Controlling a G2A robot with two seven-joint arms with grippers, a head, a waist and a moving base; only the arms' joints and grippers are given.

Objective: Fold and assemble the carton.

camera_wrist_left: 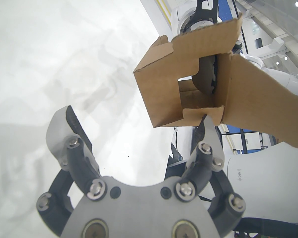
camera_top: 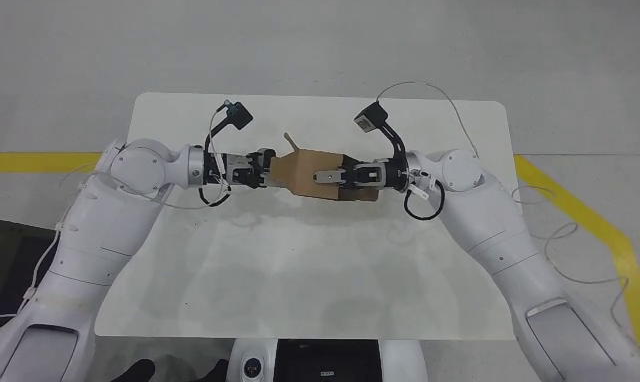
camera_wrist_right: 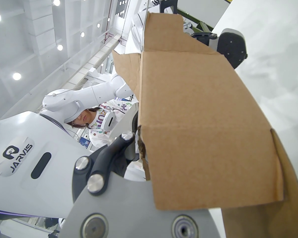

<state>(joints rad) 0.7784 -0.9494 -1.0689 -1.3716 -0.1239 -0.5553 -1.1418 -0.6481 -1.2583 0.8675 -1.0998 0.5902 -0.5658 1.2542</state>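
A brown cardboard carton (camera_top: 312,170) hangs above the middle of the white table (camera_top: 180,122), partly opened into a tube with loose end flaps. My right gripper (camera_top: 340,175) is shut on one wall of the carton (camera_wrist_right: 201,125); one of its fingers (camera_wrist_right: 125,132) lies outside that wall and the other is inside the carton. My left gripper (camera_wrist_left: 137,114) stands open at the opposite end of the carton (camera_wrist_left: 159,87). One of its fingertips (camera_wrist_left: 205,122) touches the edge of a small flap, and the other is clear of the cardboard.
The table (camera_wrist_left: 52,50) is bare around and under the carton. A yellow floor line (camera_top: 40,162) runs past both sides of the table. Cables (camera_top: 440,92) loop off both wrists.
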